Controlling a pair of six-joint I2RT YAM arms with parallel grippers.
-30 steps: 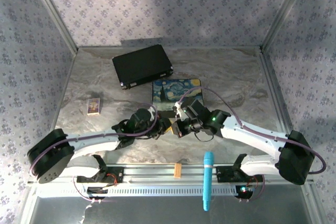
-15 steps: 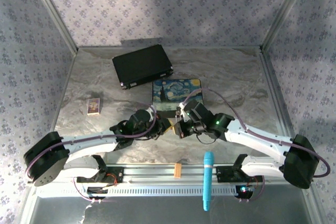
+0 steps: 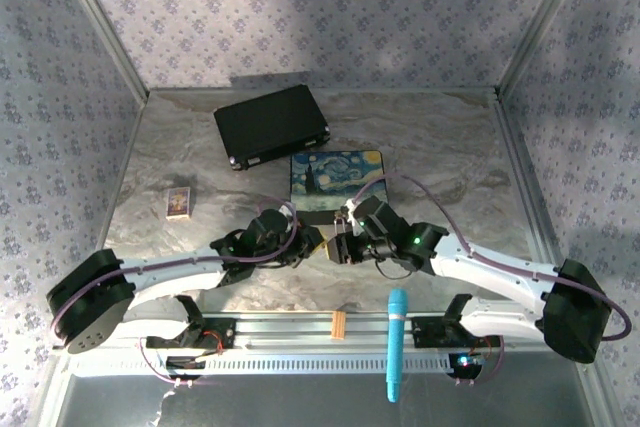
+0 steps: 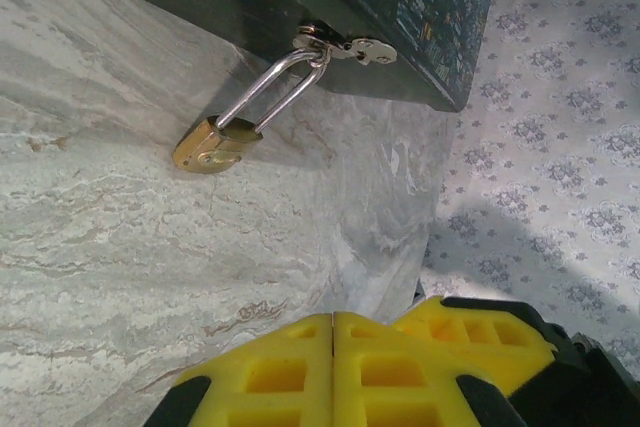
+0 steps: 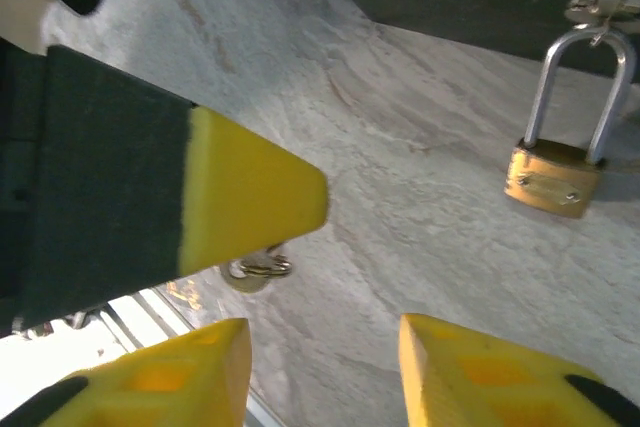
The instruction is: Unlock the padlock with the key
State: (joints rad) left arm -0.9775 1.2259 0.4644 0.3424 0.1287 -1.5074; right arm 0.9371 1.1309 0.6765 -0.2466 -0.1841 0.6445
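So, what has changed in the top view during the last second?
The right arm's shoulder swung outward, to the right, and its end effector shifted slightly toward the near edge, beside the left end effector. Nothing was visibly taken or released. The padlock, painted box, black case and blue tool stayed put.

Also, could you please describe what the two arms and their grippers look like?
The left arm and right arm have white links with black joint housings, and a purple cable loops along each. The right arm carries a small green light. The left gripper and right gripper have blocky yellow fingers on black mounts.
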